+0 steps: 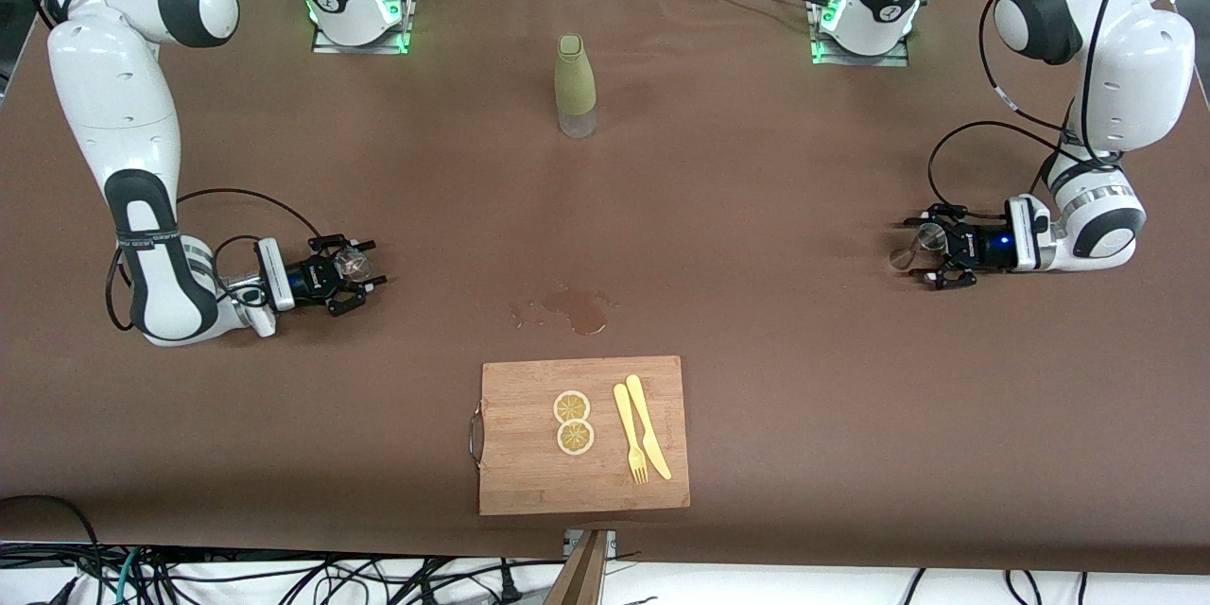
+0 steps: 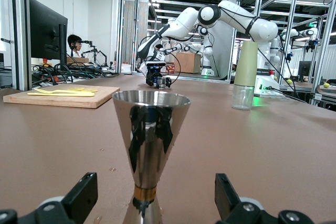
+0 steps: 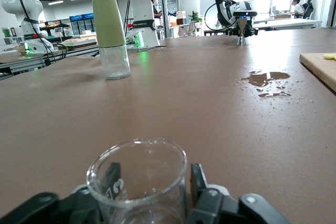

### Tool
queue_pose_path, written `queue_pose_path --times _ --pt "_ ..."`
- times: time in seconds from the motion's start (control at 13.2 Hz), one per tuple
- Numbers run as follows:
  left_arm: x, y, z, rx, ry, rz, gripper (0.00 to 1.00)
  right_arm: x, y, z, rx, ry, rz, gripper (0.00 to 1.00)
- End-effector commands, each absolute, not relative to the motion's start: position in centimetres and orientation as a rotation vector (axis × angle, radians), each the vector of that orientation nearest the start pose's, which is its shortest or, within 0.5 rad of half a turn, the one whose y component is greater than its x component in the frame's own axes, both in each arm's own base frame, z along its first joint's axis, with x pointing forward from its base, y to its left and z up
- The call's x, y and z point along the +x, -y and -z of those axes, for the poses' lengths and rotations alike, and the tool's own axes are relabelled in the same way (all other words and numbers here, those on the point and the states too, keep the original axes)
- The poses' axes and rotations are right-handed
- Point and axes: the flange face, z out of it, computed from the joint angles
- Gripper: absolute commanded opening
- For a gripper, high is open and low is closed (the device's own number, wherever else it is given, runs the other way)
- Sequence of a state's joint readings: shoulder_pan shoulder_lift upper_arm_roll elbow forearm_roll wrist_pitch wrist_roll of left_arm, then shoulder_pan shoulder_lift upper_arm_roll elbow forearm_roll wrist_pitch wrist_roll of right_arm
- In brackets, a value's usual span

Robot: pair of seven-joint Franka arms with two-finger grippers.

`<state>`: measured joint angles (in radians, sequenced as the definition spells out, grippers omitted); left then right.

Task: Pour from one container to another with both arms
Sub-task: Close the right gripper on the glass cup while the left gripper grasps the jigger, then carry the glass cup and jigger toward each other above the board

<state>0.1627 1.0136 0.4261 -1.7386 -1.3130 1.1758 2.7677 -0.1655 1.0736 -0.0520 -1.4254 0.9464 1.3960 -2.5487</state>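
Note:
The tiny clear glass cup (image 1: 354, 259) sits low at the right arm's end of the table, and it looks empty. My right gripper (image 1: 367, 263) is closing around it; in the right wrist view the cup (image 3: 139, 182) fills the space between the black fingers (image 3: 198, 183). At the left arm's end the silver jigger (image 1: 929, 238) stands upright on the table. My left gripper (image 1: 919, 250) is open around it. In the left wrist view the jigger (image 2: 151, 129) stands midway between the fingertips (image 2: 83, 191), with a wide gap on each side.
A tall olive-green bottle (image 1: 576, 85) stands mid-table toward the arms' bases. A wet spill (image 1: 577, 310) lies in the middle. Nearer the front camera is a wooden board (image 1: 510, 454) with lemon slices (image 1: 573, 422), a yellow knife and a fork (image 1: 641, 440).

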Motion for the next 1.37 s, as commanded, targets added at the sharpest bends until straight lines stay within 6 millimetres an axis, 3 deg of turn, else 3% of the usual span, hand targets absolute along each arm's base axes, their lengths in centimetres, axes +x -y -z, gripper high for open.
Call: queue_pose_path --times 0.0,0.15,0.3,0.53,0.76,0.99,1.06,1.29 --pt "49.4 -17.5 -4.4 1.24 1.34 -1.265 0.85 60.4 2.7 -4.9 -1.091 1.491 0.718 0.22" --pt "49.3 -17.5 -4.6 1.239 1.339 -1.264 0.85 60.4 2.8 -5.0 -1.093 1.478 0.716 0.15" --pt "49.3 -17.6 -4.6 1.238 1.341 -1.261 0.79 60.3 2.7 -5.2 -1.089 1.458 0.707 0.15" --pt "49.3 -17.8 -4.8 1.237 1.342 -1.258 0.78 60.2 1.7 -6.4 -1.077 1.38 0.642 0.14" --pt "49.2 -18.2 -5.1 1.24 1.346 -1.255 0.53 61.5 -2.4 -9.4 -1.018 1.336 0.596 0.13" --pt "49.0 -18.1 -4.9 1.241 1.346 -1.251 0.12 62.8 -6.8 -11.8 -0.947 1.354 0.614 0.0" --pt "49.0 -18.1 -4.9 1.241 1.346 -1.251 0.0 63.2 -8.4 -12.7 -0.914 1.364 0.635 0.0" --pt "49.2 -17.8 -4.8 1.23 1.352 -1.255 0.0 65.0 -11.7 -15.3 -0.888 1.397 0.699 0.0"
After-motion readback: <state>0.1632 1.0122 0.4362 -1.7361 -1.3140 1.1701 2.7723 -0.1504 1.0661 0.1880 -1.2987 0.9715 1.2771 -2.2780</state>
